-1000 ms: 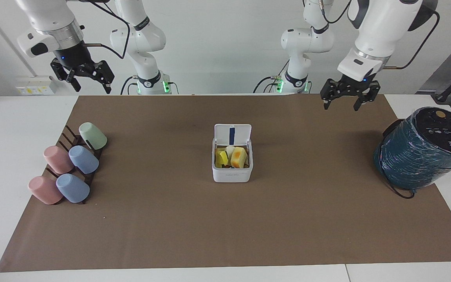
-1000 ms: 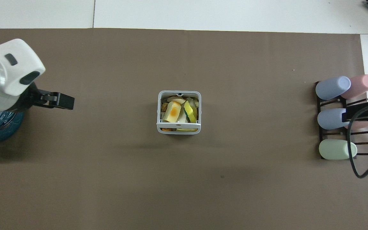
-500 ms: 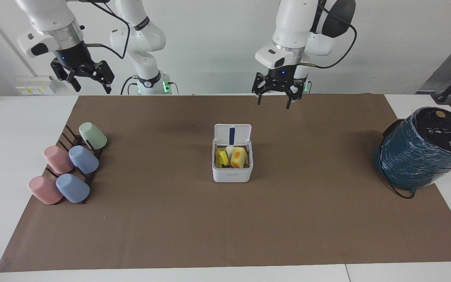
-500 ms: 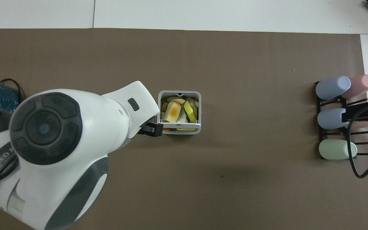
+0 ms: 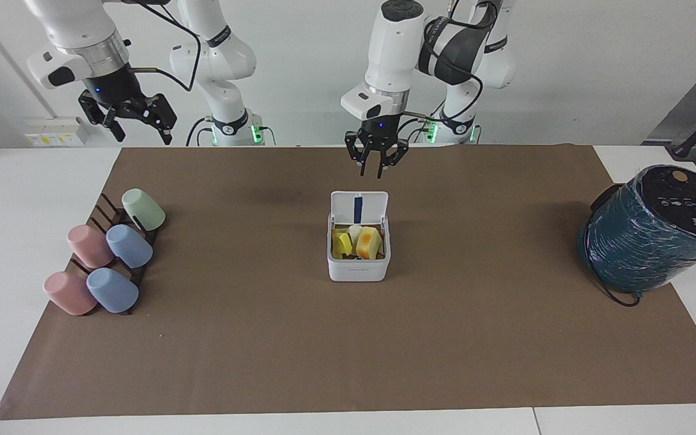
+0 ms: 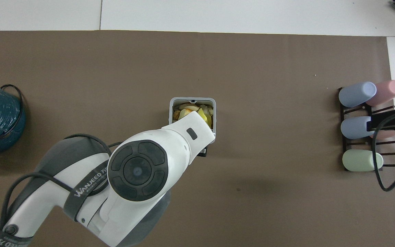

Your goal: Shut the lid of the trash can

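The small white trash can (image 5: 358, 267) stands in the middle of the brown mat, filled with yellow and orange scraps. Its lid (image 5: 359, 208) stands upright and open on the side nearer the robots, with the blue strip showing. My left gripper (image 5: 374, 162) hangs in the air above the lid's top edge, clear of it. In the overhead view my left arm covers the lid and the nearer half of the can (image 6: 192, 100). My right gripper (image 5: 136, 124) is open and empty, waiting high over the right arm's end of the table.
A dark rack with several pastel cups (image 5: 106, 254) lies at the right arm's end. A large teal wrapped cylinder with a black top (image 5: 650, 235) stands at the left arm's end. The brown mat (image 5: 348, 362) covers most of the table.
My left arm has swung from the left arm's end of the table to above the trash can's lid, and its gripper has turned. The right arm and the can have not moved.
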You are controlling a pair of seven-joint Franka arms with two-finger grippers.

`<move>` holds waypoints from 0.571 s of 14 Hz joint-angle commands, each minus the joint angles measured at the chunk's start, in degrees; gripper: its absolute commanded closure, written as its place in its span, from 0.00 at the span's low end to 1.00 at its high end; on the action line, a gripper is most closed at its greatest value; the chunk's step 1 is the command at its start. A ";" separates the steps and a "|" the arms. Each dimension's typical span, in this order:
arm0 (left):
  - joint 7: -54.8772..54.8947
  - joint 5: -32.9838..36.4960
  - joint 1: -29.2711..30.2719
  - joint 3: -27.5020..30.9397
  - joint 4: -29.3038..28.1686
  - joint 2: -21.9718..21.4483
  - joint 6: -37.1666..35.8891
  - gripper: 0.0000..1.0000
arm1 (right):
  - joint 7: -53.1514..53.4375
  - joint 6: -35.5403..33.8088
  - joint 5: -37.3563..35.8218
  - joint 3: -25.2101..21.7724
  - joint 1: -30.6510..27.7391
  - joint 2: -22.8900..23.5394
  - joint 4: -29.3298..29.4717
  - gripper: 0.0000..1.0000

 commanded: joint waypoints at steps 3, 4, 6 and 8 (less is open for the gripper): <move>-0.95 0.00 -0.42 1.16 -4.29 -0.34 5.91 0.97 | -1.23 0.48 0.43 0.20 -0.44 -1.42 -1.61 0.00; -0.59 0.00 -0.16 1.25 -4.55 -0.17 7.30 0.97 | -1.23 0.48 0.34 0.11 -0.44 -1.42 -1.61 0.00; -0.15 0.08 2.38 1.25 -4.47 1.49 13.96 0.97 | -1.23 0.48 0.34 0.11 -0.44 -1.42 -1.61 0.00; -0.24 0.08 3.54 1.34 -4.12 4.65 19.16 0.97 | -1.23 0.48 0.34 0.11 -0.44 -1.42 -1.61 0.00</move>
